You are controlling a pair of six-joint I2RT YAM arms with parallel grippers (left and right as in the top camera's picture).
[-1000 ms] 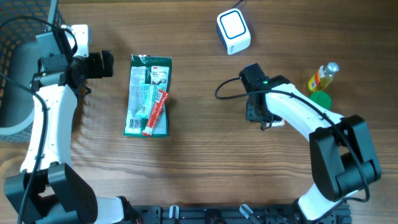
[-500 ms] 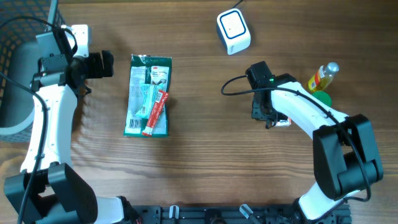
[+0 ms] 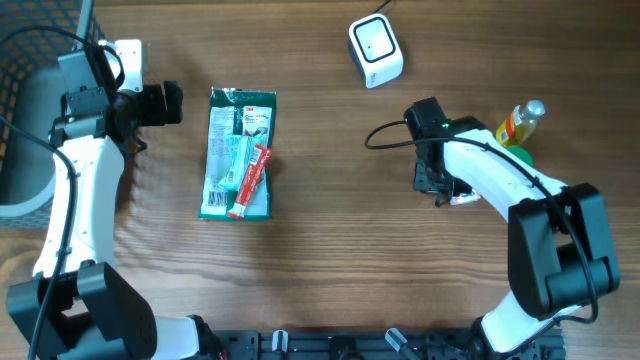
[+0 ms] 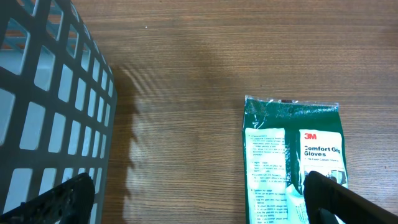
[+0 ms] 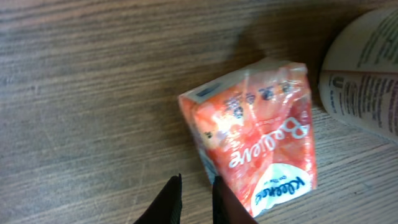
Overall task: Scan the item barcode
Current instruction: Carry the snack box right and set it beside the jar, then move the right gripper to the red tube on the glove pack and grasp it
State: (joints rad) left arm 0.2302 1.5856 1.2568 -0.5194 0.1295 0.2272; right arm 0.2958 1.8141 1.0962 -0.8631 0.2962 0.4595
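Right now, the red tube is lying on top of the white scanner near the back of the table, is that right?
Not quite: the red tube lies on top of the green glove packet, as the overhead view shows. The white scanner sits apart from it.

One glove pack (image 3: 239, 150), one tube (image 3: 251, 181), one scanner (image 3: 375, 50), one bottle (image 3: 520, 123), one tissue packet (image 5: 255, 137).

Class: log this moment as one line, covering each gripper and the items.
left gripper: open, empty | right gripper: slightly open, at tissue pack edge | gloves pack: untouched
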